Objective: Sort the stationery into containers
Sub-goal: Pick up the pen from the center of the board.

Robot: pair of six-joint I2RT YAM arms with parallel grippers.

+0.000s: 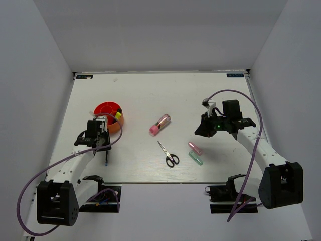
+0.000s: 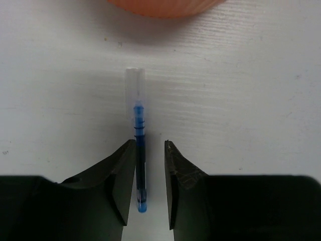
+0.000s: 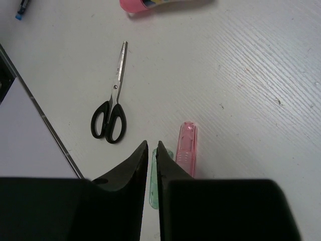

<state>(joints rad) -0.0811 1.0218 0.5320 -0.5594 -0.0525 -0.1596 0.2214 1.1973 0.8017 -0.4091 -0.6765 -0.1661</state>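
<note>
The red-orange pot [image 1: 105, 109] stands at the left, with a yellow-capped highlighter [image 1: 118, 115] in it. Its rim shows at the top of the left wrist view [image 2: 165, 6]. My left gripper [image 1: 104, 148] [image 2: 150, 145] is open, its jaws either side of a blue pen [image 2: 139, 150] lying on the table. The pink tube [image 1: 160, 124], black-handled scissors [image 1: 169, 154], pink capsule [image 1: 194, 147] and green capsule [image 1: 195, 158] lie mid-table. My right gripper [image 1: 201, 131] [image 3: 152, 145] is shut and empty above the green capsule [image 3: 154, 191]. No green-capped marker is in view.
The right wrist view shows the scissors [image 3: 110, 110] to the left, the pink capsule [image 3: 187, 148] just right of the fingers and the pink tube [image 3: 155, 4] at the top. The table's near edge [image 1: 160, 182] lies close in front of the capsules.
</note>
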